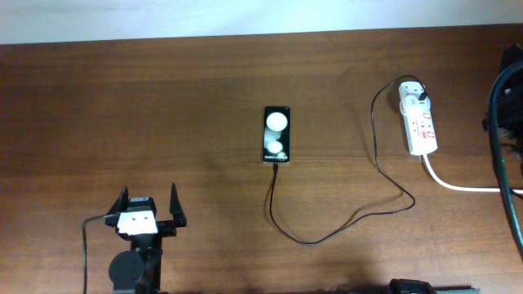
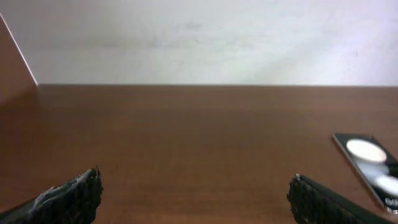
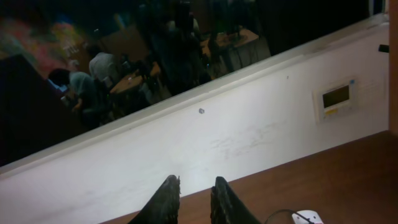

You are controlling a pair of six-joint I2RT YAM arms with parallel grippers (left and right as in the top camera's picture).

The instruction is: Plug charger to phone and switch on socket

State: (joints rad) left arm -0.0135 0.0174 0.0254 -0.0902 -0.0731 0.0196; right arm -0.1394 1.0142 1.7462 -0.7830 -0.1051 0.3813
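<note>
Now: charger lead at the phone, left fingers wide, right fingers near together

The phone (image 1: 276,134) lies flat near the middle of the table (image 1: 122,98), long side running away from the robot. Two white round spots show on its glossy face, with tiny white text at the near end. The charger (image 1: 304,241) meets the phone's near short edge. Whether the tip is seated cannot be told from overhead. From there the thin black lead drops toward the robot, bends right, climbs in a loose curve and ends at a white plug (image 1: 413,92). That plug sits in the far end of the socket (image 1: 422,131).

The socket lies well to the right of the phone. Its red marks are too small to read as on or off. A thick white cord (image 1: 458,186) leaves its near end and runs off to the right.

The left gripper (image 1: 149,194) sits low at the near left, well apart from the phone, its fingers spread wide and holding nothing. Its wrist view shows the phone at the right edge.

The right gripper (image 3: 196,183) points nearly level at a pale wall (image 3: 249,143). Its fingers stand close together with only a slim gap and nothing between them. The white plug peeks in at the bottom of that view.
</note>
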